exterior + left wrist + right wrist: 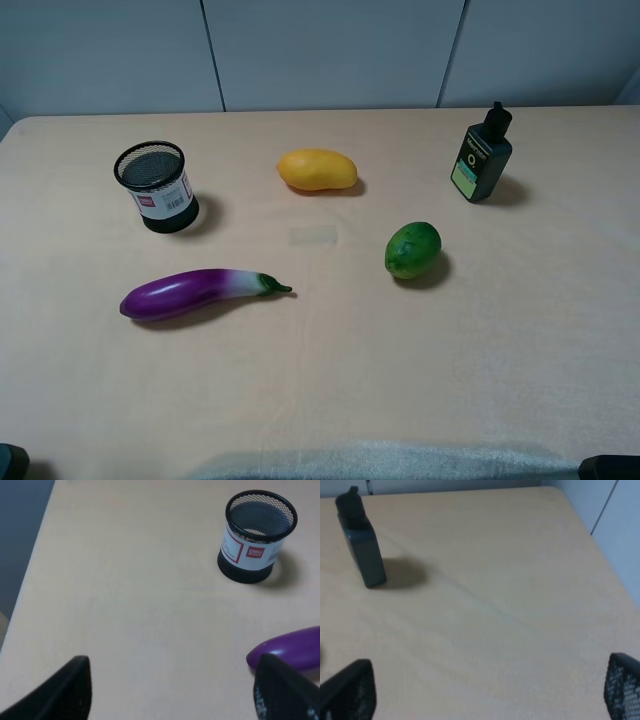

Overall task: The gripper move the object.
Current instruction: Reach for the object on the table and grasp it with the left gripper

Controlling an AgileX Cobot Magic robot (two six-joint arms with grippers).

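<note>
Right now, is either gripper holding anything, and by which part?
Nothing is held. The left gripper and the right gripper both show open, empty jaws, and the pen cup stands alone on the table.

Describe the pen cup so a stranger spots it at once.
Start at the tan table, far-left part, behind the purple eggplant. The pen cup stands upright there. It alone is a black wire-mesh cylinder with a white, red-marked label.

Bright, even, soft light on a pale table (480, 350). From the high camera, the pen cup (155, 187) throws a faint, soft-edged shadow to its right, so light falls from its left. Wrist views are softer; the left gripper (170, 680) and right gripper (490, 680) blur.
</note>
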